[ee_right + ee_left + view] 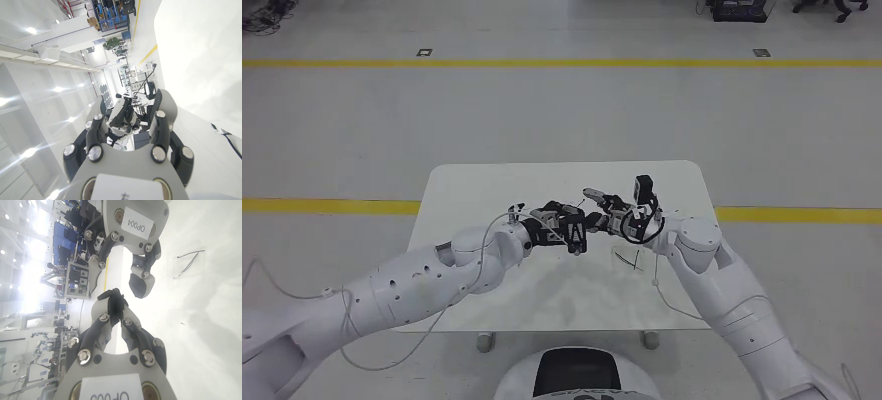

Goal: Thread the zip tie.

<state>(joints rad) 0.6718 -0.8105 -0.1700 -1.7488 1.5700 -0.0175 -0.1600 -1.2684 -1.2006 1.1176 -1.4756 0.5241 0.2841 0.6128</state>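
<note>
1. Top view sits high over the arms, staring down at the table (457,195) from well back.
2. Left wrist view, tight behind the left gripper (113,298), faces the right gripper (116,289).
3. Right wrist view stares back along the zip tie (144,81); both share those grippers.

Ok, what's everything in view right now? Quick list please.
zip tie: one, black, held in the left gripper, head end sticking out past it
loose ties: looks like two, thin and dark, lying on the table by the right arm
table: one, white
floor lines: two, yellow, beyond and beside the table
left gripper: shut on the zip tie, above the table's middle
right gripper: open, facing the left gripper
</note>
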